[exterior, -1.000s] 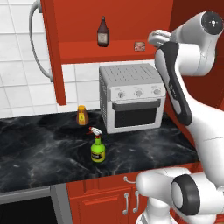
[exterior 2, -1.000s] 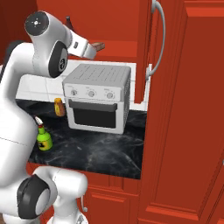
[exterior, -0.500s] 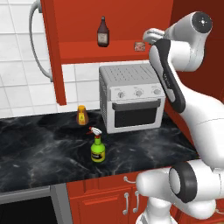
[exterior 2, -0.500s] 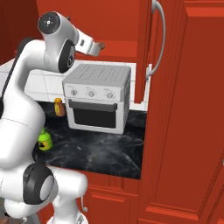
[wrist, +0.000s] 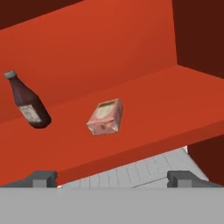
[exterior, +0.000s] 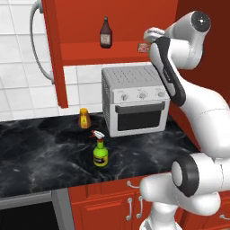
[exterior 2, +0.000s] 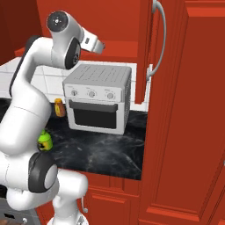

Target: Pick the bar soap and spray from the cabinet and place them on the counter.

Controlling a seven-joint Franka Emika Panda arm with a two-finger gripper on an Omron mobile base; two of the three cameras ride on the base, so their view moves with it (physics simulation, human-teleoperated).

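The surface (exterior: 40,152) is a wide slab of black marble-look stone with thin white veins, glossy, over red lower cupboards (exterior: 108,209) with short silver handles. Nearest on it stands the spray (exterior: 100,152): a rounded green bottle with a yellow label, a slim neck and a white-and-red trigger nozzle. Any print on the label is too small to read. It is upright, well apart from the other things. Behind it, close to the tiled wall, sits a small orange bottle (exterior: 84,118) with a pale label, also unreadable.

To its right a boxy silver toaster oven (exterior: 134,105) rests on the surface, with a slotted top, three round knobs, a bar handle and a dark glass door. The wall behind is glossy white square tile.

Above, the cabinet (exterior: 85,27) is smooth red wood, its door swung open and carrying a long curved silver handle (exterior: 39,42). On its red shelf (wrist: 175,100) the bar soap (wrist: 105,117) lies flat: a small rectangular pinkish-tan block with a mottled reddish face and a paler framed panel; no lettering can be made out. Well to one side of it on the same shelf stands a dark brown bottle (wrist: 26,101), narrow-necked, grey-capped, with a whitish label too blurred to read.

The tool (wrist: 111,177) is released, its two dark tips spread wide and empty, level with the shelf edge in front of the soap and not touching it.
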